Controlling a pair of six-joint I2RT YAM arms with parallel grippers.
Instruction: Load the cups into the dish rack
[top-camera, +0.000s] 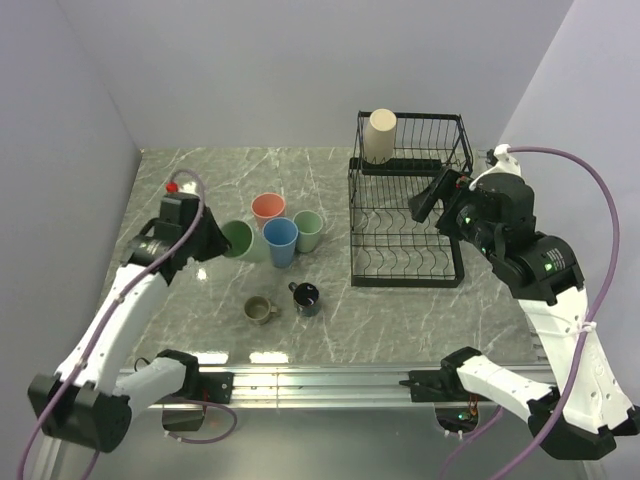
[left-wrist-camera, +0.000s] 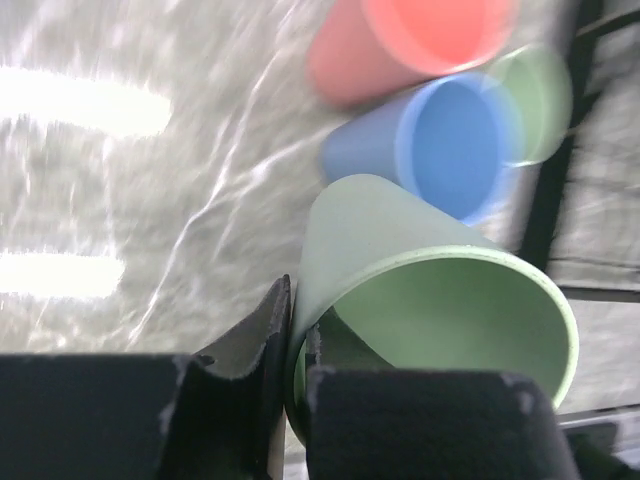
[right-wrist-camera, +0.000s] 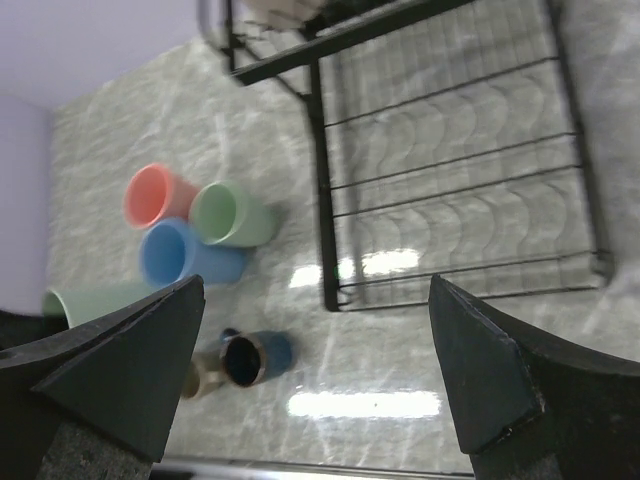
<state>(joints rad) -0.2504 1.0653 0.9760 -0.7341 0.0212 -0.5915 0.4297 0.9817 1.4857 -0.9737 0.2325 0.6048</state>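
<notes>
My left gripper (top-camera: 215, 243) is shut on the rim of a pale green cup (top-camera: 238, 240), which is tipped on its side; one finger is outside the wall and one inside (left-wrist-camera: 340, 345). Beside it stand a salmon-pink cup (top-camera: 267, 209), a blue cup (top-camera: 281, 241) and a second pale green cup (top-camera: 309, 230). An olive-tan mug (top-camera: 261, 310) and a dark navy mug (top-camera: 306, 297) sit nearer the front. A beige cup (top-camera: 380, 135) stands on the upper tier of the black wire dish rack (top-camera: 408, 262). My right gripper (top-camera: 428, 200) hangs open and empty above the rack.
Grey walls close in the marble table on the left, back and right. The rack's lower tier (right-wrist-camera: 460, 220) holds nothing. An aluminium rail (top-camera: 300, 380) with the arm bases runs along the near edge.
</notes>
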